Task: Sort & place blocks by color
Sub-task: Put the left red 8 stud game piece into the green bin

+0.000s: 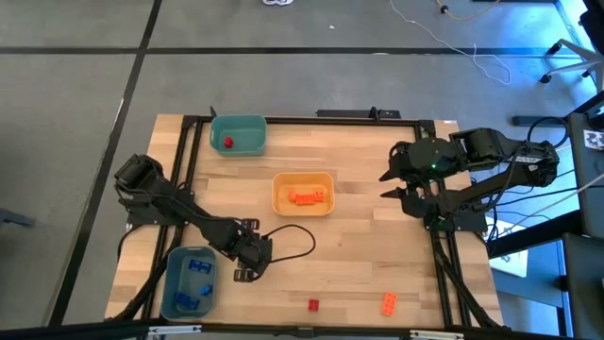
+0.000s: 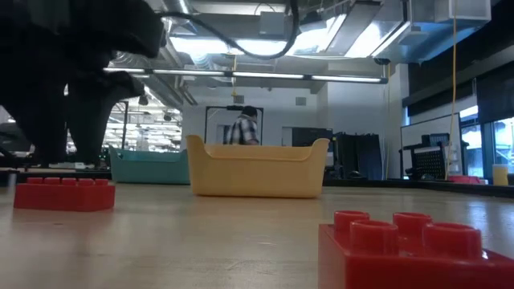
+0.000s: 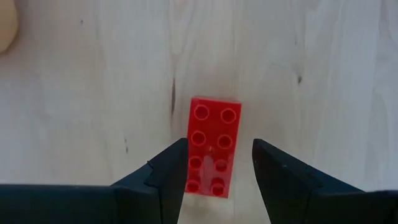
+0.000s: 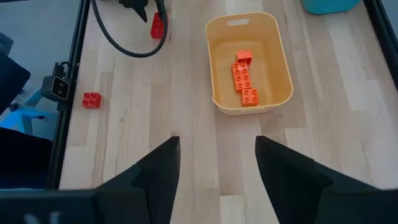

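From above, the left gripper (image 1: 247, 269) hangs low over the wooden table (image 1: 359, 255), just right of the blue plastic bin (image 1: 171, 286) holding blue bricks (image 1: 195, 267); its body hides what lies beneath. The left wrist view shows that best: an oblong red plastic brick (image 3: 211, 146) lies flat on the wood, its near end between the two dark fingers (image 3: 166, 171), which stand apart on either side without pressing it. The right wrist view catches the same brick from farther off, beside the looping black cable (image 4: 118, 37).

The right gripper (image 1: 394, 182) waits over the table's right side, jaws spread wide and empty. Its wrist view looks into the yellow-orange plastic bin (image 4: 281, 59) at mid-table, where orange bricks (image 4: 244, 77) lie in a row.

The teal plastic bin (image 1: 247, 123) at the far edge holds a small red piece (image 1: 227, 143), seen only from above. Near the front edge lie a small square red brick (image 1: 313, 304) and an orange oblong brick (image 1: 388, 302), well apart. The low view adds a person (image 2: 243, 127) standing in the room behind the bins.
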Robot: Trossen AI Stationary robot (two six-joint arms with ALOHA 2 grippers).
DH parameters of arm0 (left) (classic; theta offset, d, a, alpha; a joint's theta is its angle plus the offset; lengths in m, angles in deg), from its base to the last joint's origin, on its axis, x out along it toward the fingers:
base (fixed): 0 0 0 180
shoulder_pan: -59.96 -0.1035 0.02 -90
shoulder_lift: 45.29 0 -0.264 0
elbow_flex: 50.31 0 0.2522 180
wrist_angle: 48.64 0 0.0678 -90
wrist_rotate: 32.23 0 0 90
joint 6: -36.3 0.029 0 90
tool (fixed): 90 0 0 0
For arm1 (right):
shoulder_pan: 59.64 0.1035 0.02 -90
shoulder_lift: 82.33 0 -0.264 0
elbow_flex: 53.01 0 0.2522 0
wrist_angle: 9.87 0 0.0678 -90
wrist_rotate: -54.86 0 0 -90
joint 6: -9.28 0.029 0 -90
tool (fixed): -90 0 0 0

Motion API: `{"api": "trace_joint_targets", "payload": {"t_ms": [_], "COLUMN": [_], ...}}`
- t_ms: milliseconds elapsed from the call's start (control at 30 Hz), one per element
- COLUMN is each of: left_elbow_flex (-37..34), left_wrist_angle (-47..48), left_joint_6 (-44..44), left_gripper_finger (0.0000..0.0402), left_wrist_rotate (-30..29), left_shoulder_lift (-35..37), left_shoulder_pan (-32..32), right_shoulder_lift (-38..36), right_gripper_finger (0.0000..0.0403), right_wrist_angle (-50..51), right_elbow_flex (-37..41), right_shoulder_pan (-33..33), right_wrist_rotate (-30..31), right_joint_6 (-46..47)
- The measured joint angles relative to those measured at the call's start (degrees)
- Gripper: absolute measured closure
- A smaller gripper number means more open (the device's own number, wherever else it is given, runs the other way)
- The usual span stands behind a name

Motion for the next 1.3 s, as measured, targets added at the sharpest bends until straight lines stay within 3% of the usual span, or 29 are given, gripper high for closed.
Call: {"api": "trace_joint_targets", "payload": {"t_ms": [300,833,1300], "left_elbow_flex": [-3.41,-3.87,-3.63], "left_wrist_angle": [-3.74,-4.45,-6.61], "left_joint_6": [-0.32,1.25,1.19], "left_gripper_finger": [0.0230,0.0230,0.0230], "left_wrist_rotate": [-1.56,1.50,2.10], "left_shoulder_lift": [0.00,-0.35,-5.11], "left_shoulder_pan": [-0.02,-0.72,-1.40], "right_shoulder_lift": [0.00,0.01,0.00], "right_gripper_finger": [0.0194,0.0194,0.0194], "right_wrist_angle": [0.00,-0.03,-0.07], "right_elbow_flex": [0.00,0.00,0.00], "right_shoulder_pan": [0.00,0.01,0.02], "right_wrist_rotate": [0.00,0.02,0.00], "right_joint_6": [-0.02,-2.74,-2.82]}}
